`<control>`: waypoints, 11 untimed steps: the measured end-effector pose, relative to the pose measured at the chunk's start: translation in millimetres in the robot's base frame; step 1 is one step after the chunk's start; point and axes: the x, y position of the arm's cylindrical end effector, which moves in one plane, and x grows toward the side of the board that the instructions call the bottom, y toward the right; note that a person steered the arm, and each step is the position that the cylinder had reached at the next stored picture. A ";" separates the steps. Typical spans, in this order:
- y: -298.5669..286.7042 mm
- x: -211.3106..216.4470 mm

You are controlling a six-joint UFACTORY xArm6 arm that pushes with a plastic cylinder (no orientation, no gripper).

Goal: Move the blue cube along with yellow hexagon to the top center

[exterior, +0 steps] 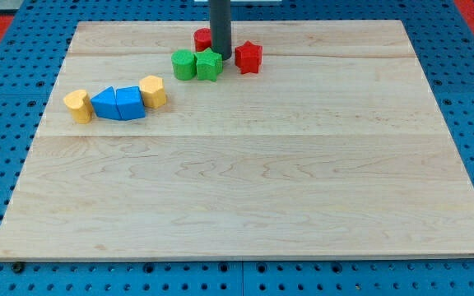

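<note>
The blue cube (pixel 131 103) lies at the view's upper left, touching a blue triangle (pixel 105 103) on its left. The yellow hexagon (pixel 153 90) touches the cube's upper right side. My tip (pixel 220 56) is at the top centre, well to the right of and above the cube and hexagon, apart from both. It stands just right of the green star (pixel 209 64), between that star and a red star (pixel 248 57).
A red cylinder (pixel 202 39) sits partly behind the rod on its left. A green cylinder (pixel 184 64) touches the green star's left side. A rounded yellow block (pixel 78 105) lies left of the blue triangle. All rest on the wooden board (pixel 245 181).
</note>
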 end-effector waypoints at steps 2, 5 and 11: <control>-62.4 6.4; -120.8 33.4; -230.8 33.5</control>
